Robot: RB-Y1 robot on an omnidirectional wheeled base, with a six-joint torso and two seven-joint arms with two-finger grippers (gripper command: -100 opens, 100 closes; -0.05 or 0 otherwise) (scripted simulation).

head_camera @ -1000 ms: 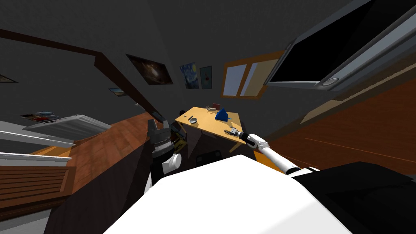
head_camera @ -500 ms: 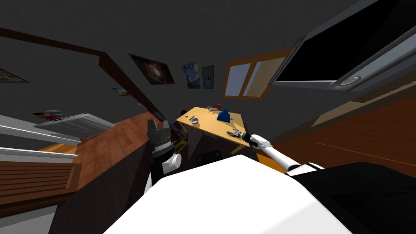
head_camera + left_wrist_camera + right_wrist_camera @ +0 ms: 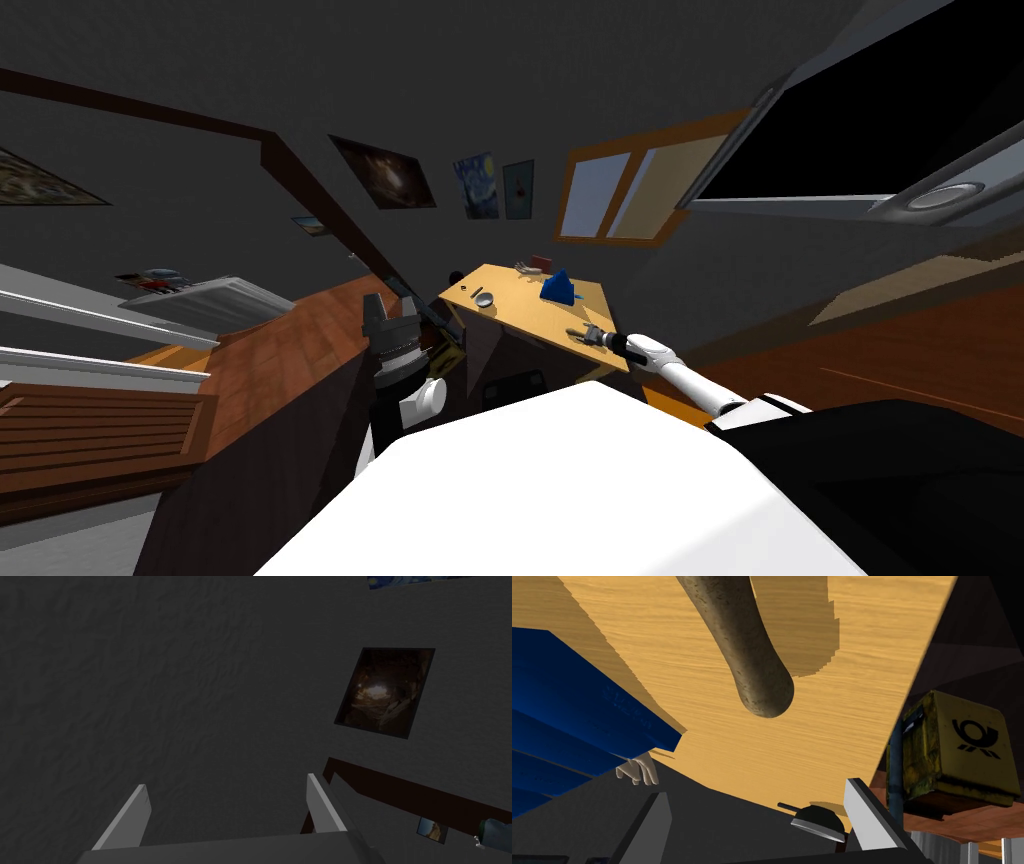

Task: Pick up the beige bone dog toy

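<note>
Bone toy (image 3: 747, 651) lay on the bench (image 3: 832, 726), just ahead of my right jaws, which stood apart and empty, not yet around it. Nothing was grasped; closing in, clamping and lifting were all left, I judged. My left jaws stood apart, idle.

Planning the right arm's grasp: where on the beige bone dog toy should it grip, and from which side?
Grip the beige bone dog toy by its shaft, just behind the rounded end. It lies on the light wooden table, that end toward the open right gripper, so probably come along its length, straddling the shaft.
</note>
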